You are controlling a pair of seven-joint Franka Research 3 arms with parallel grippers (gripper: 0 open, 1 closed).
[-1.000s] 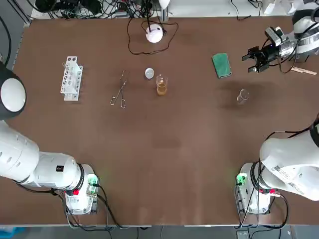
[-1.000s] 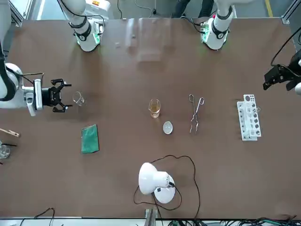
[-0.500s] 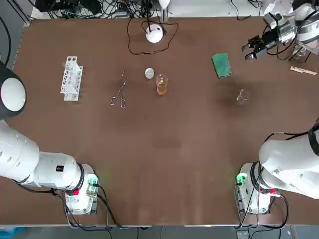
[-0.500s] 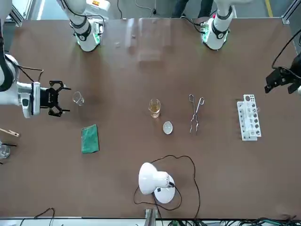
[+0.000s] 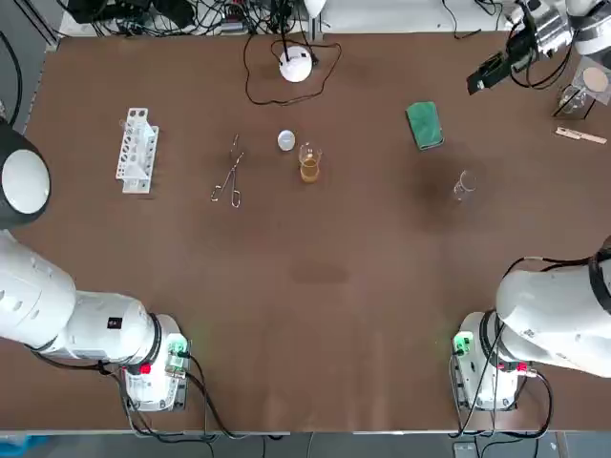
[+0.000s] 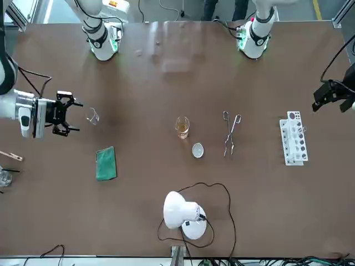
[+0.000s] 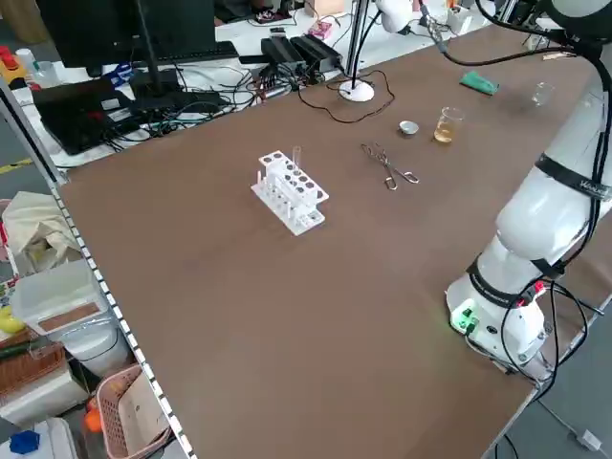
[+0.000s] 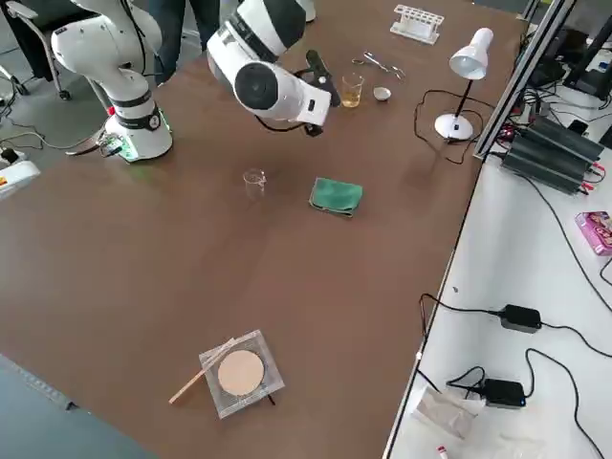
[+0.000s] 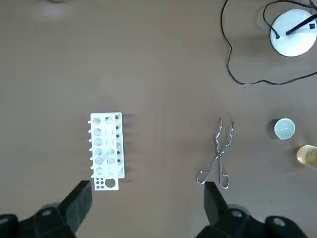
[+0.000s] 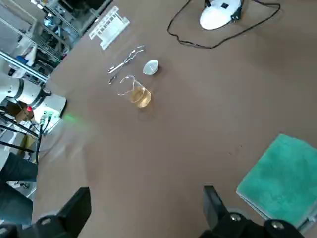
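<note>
Over the far right part of the brown desk, the right arm reaches out from its base, wrist tipped so that its camera looks slantwise across the surface. The right end effector hangs in the air, fingers spread wide with nothing between them, near the green folded cloth and the small empty beaker but touching neither. The left arm is bent high at the desk's left edge, and the left end effector points straight down, also released and empty, above the desk near the test-tube rack. The desk lamp sits at the far edge. The rack stands on its base, which keeps the tube in it upright. The cloth lies flat and the tongs rest on their side. The beaker of amber liquid stands upright, so nothing spills, with a small round cap just beside it.
</note>
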